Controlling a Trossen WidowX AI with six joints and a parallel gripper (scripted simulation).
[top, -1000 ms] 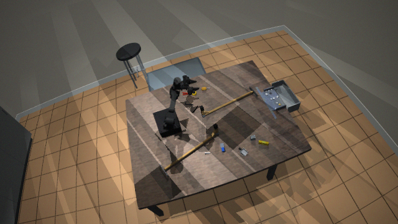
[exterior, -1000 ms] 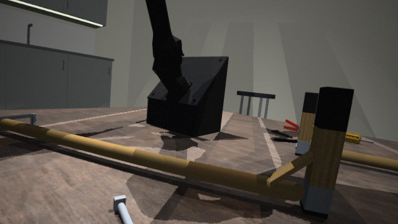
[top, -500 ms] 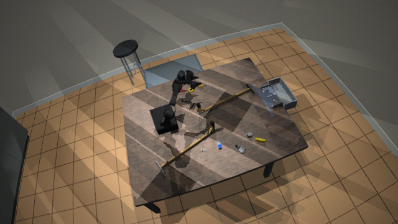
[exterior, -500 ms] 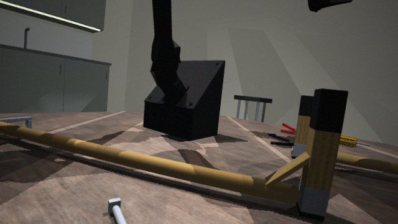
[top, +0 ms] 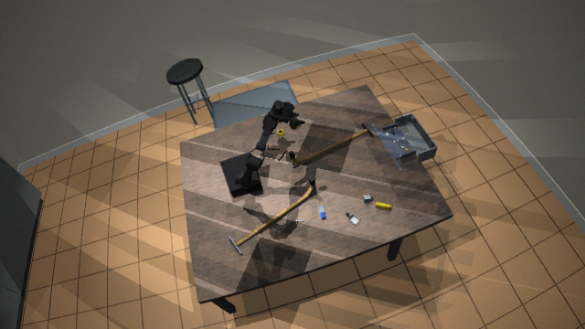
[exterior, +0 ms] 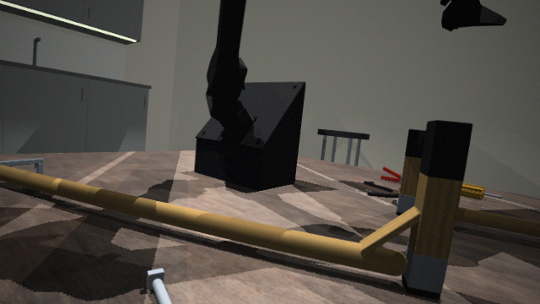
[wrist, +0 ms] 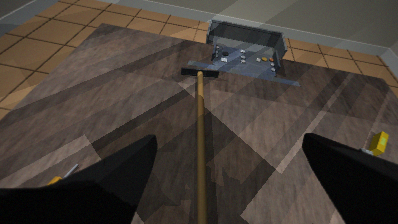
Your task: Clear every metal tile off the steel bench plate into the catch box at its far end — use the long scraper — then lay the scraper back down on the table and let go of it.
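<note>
My gripper (top: 300, 119) (wrist: 227, 140) is open and empty, raised above the table; one black finger shows at the upper right in the exterior view. A long wooden tool with a dark bar head (top: 334, 147) (exterior: 498, 220) (wrist: 201, 125) lies below, its head beside the near edge of the plate, its upright grip at the other end. A second wooden tool with a thin metal head (top: 274, 219) (exterior: 211, 224) lies nearer the front. Several small tiles (top: 388, 134) (wrist: 243, 51) are spread on the bluish plate (top: 392, 148) (wrist: 250, 70). The catch box (top: 427, 148) (wrist: 245, 31) adjoins its far end.
A yellow ring (top: 281, 132) lies below my arm. A bolt (top: 300, 221) (exterior: 156, 280), a blue-and-white item (top: 323, 212), a grey block (top: 366, 198) and a yellow item (top: 383, 206) (wrist: 379, 143) lie on the table. A yellow screwdriver (exterior: 472, 191) and a red-handled tool (exterior: 391, 174) lie behind the grips.
</note>
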